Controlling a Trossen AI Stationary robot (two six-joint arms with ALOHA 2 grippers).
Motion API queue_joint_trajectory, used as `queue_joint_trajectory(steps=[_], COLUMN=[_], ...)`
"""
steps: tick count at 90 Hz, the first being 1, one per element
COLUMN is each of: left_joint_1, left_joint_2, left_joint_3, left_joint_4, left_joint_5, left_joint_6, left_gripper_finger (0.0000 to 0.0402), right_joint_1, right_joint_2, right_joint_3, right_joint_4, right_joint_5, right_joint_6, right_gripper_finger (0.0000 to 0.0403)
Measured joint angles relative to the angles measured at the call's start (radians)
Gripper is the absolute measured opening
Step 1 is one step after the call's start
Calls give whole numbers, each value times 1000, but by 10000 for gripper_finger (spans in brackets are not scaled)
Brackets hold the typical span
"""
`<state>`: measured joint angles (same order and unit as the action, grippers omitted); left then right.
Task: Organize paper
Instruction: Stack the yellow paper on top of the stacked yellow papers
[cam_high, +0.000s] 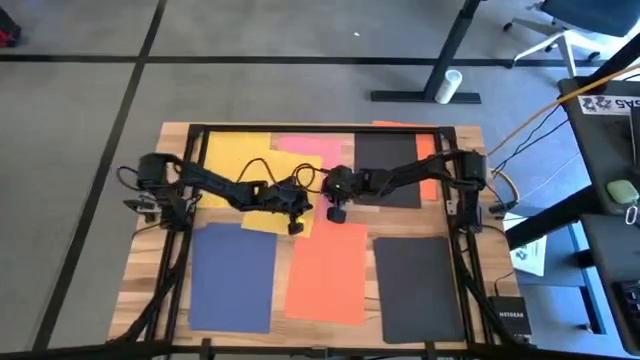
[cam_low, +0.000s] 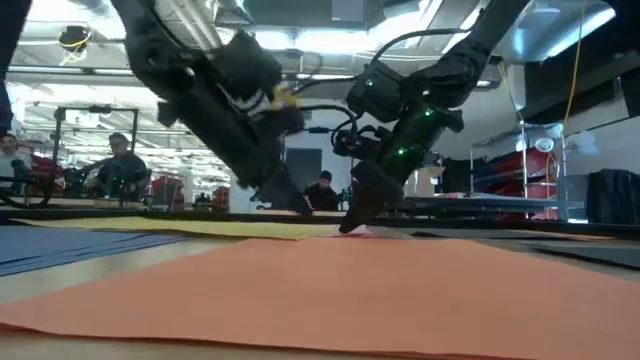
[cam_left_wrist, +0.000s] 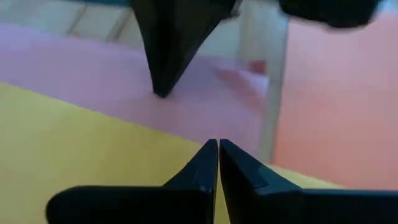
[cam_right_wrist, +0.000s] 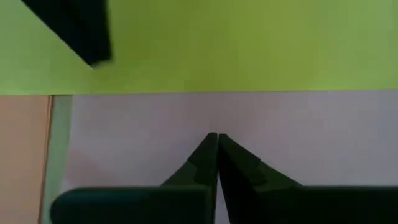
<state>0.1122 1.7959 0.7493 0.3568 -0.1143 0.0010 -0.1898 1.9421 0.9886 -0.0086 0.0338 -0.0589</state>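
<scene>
Both claws are closed and empty at the counter (cam_high: 170, 135) centre: the left claw (cam_left_wrist: 218, 149) is pressed on the yellow sheet (cam_high: 240, 160), the right claw (cam_right_wrist: 217, 142) on the pink sheet (cam_high: 305, 148) at 12 o'clock.

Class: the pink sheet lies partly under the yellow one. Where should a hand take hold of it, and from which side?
Probably its exposed edge near the right hand. The pink sheet lies flat, the yellow sheet covering its left part, so come from above on the right and slide it clear.

Dark jointed arms (cam_high: 240, 187), black cables
</scene>
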Motion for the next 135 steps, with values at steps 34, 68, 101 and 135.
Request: queue_joint_trajectory(steps=[34,68,101,135], left_joint_1=[29,32,58,144], left_joint_2=[24,-18,-96,-147], left_joint_3=[29,27,24,23], left_joint_4=[-105,-229,-424,-332], left_joint_5=[-1,-80,-186,-140], left_joint_6=[25,26,3,18], left_gripper_finger=[0,0,0,0], right_joint_1=[0,0,0,0], right_joint_2=[2,2,2,1], right_joint_3=[-1,-2,-3,-2], right_joint_4=[-12,-16,-30,-43], right_joint_5=[-1,-1,-2,-2], right_joint_6=[0,0,-9,-25], right_gripper_finger=[0,0,0,0])
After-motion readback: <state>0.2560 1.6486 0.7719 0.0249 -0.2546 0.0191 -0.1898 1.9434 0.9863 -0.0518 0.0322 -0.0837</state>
